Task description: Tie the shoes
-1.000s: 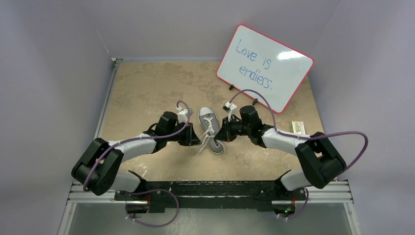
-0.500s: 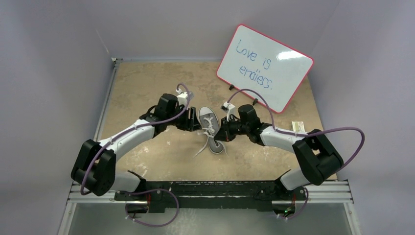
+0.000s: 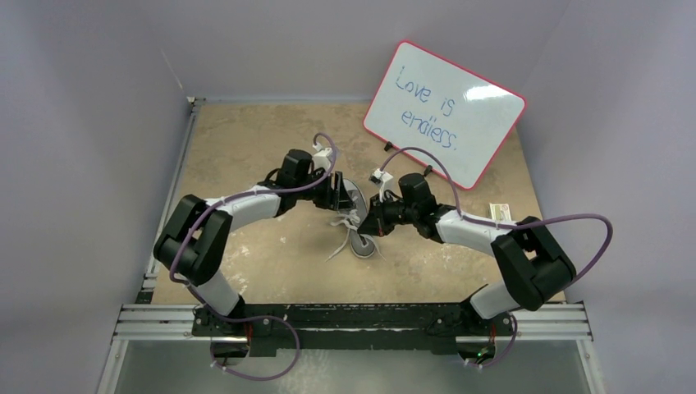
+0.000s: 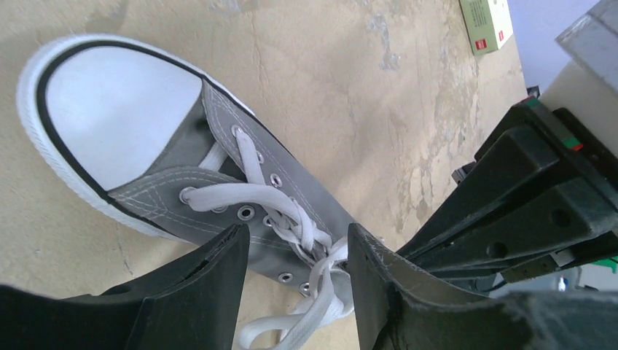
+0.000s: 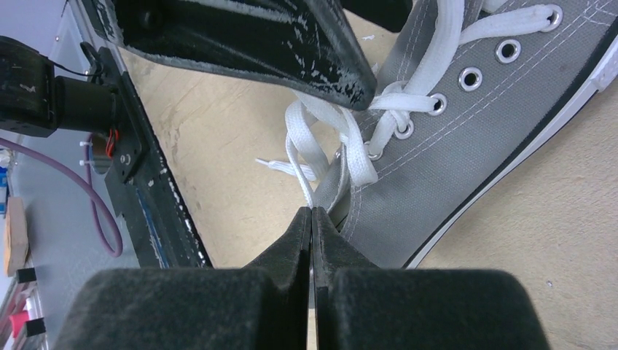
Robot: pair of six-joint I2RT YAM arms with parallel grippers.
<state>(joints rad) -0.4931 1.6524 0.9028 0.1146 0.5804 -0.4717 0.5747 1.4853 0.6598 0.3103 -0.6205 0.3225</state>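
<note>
Soft, even light from above fills all 3 views; the arms (image 3: 472, 230) cast only faint shadows on the table (image 3: 246, 139). A pale glare patch sits on the whiteboard (image 3: 443, 111). Both wrist views are sharp, the white laces (image 5: 357, 153) not blown out.

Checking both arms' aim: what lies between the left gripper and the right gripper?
The shoe, with its white laces; the top view shows it between the left gripper and right gripper.

Grey sneaker (image 4: 295, 179), white laces (image 4: 240, 194)
</note>
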